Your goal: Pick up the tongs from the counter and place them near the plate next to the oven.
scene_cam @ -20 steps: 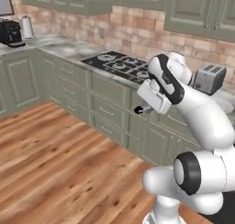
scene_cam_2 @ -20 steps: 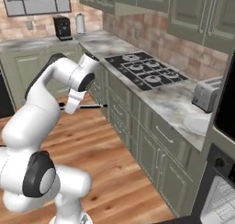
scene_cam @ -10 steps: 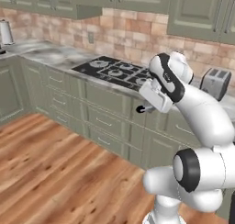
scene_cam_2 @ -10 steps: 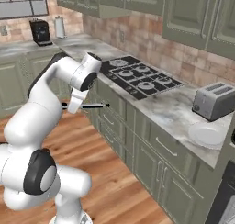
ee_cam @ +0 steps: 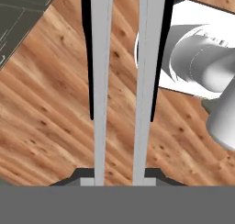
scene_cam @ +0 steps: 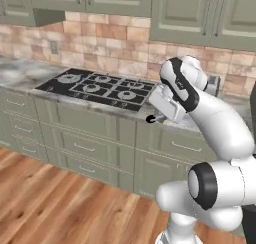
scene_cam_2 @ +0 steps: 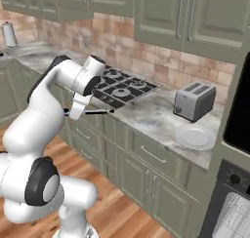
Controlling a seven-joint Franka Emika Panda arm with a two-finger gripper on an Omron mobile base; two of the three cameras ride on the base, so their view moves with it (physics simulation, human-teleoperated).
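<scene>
— Carrying looks like the step in hand: the pincer (scene_cam_2: 78, 111) is closed tight on the tongs (scene_cam_2: 95, 111), which stick out level in the air, well short of the plate (scene_cam_2: 195, 136) and out over the wooden floor (scene_cam: 60, 208) in front of the worktop (scene_cam_2: 156, 116).

— So where do they need to end up?

— Beside the plate, which lies on the worktop just in front of the toaster (scene_cam_2: 195, 101), with the oven (scene_cam_2: 229, 193) right next to it on the far side. From the hand camera the two grey arms of the tongs run straight up between the fingertips (ee_cam: 92, 175) (black tips far out at the end), so the hold looks square.

— How would you do it well?

— I'd keep the tongs level and travel past the hob (scene_cam: 97, 86) side towards the plate, high enough that the long end clears the worktop edge. They're slim and long, so any quick swing of the wrist could lever them loose, I'd guess. Come down on the bare stone between the hob and the plate, near the plate but not on its rim, and away from the toaster. Let go only once they rest flat.
</scene>
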